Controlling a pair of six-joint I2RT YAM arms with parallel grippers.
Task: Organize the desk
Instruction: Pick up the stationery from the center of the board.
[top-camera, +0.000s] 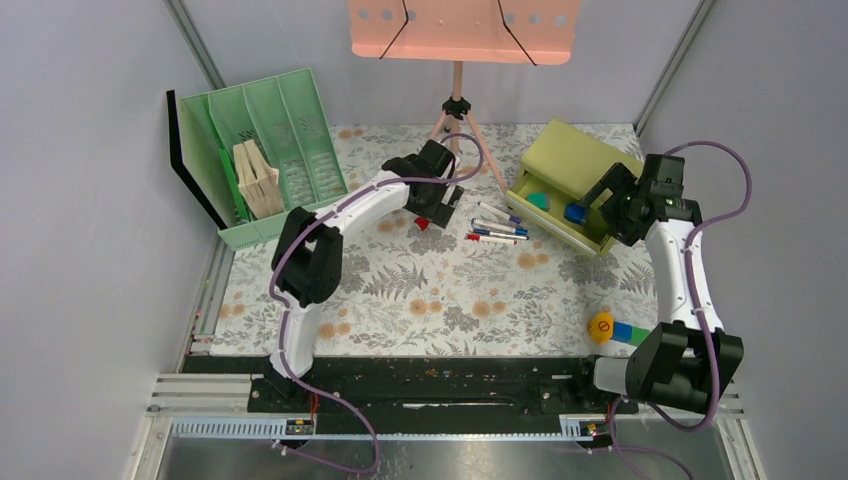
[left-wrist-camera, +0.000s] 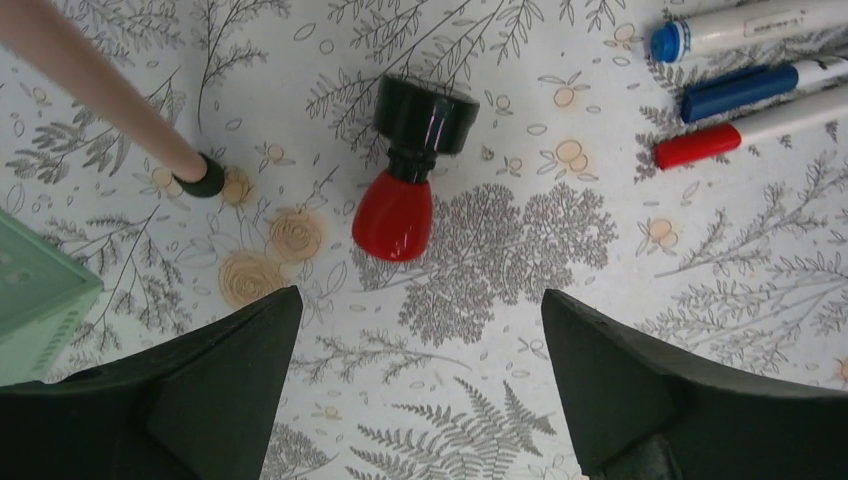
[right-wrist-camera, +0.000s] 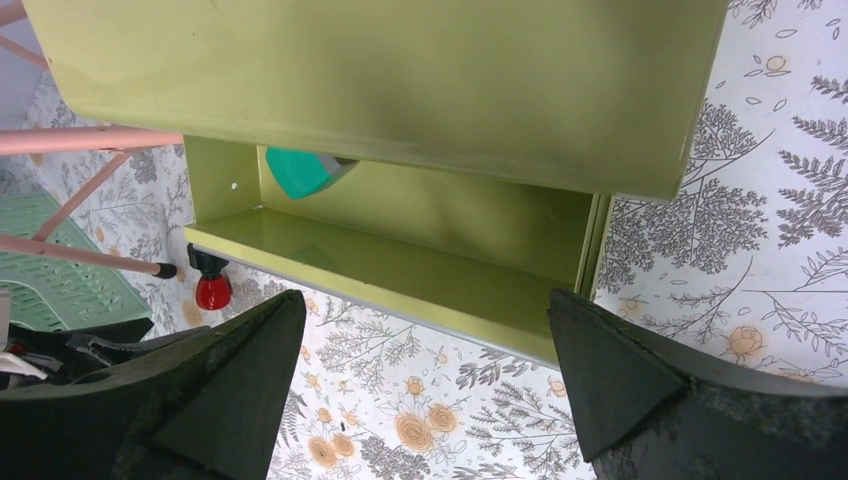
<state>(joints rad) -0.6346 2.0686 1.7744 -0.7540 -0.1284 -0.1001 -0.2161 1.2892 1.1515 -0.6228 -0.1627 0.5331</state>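
Observation:
The desk (top-camera: 450, 300) has a white-grey fern print with orange flowers. My left gripper (top-camera: 437, 207) is open and empty just above it; in the left wrist view (left-wrist-camera: 420, 300) a red stamp with a black knob (left-wrist-camera: 400, 195) lies on its side just ahead of the fingertips. Several markers (top-camera: 497, 228) lie in the middle, to the right of the stamp (top-camera: 423, 222). My right gripper (top-camera: 612, 205) is open and empty over the olive drawer box (top-camera: 575, 160). Its open drawer (right-wrist-camera: 400, 265) holds a teal piece (right-wrist-camera: 300, 172) and a blue piece (top-camera: 575, 212).
A green file rack (top-camera: 270, 150) with wooden pieces stands at the back left. A pink music stand (top-camera: 458, 100) on a tripod stands at the back, with one foot (left-wrist-camera: 205, 178) near the stamp. A yellow, blue and green toy (top-camera: 615, 330) lies at the front right.

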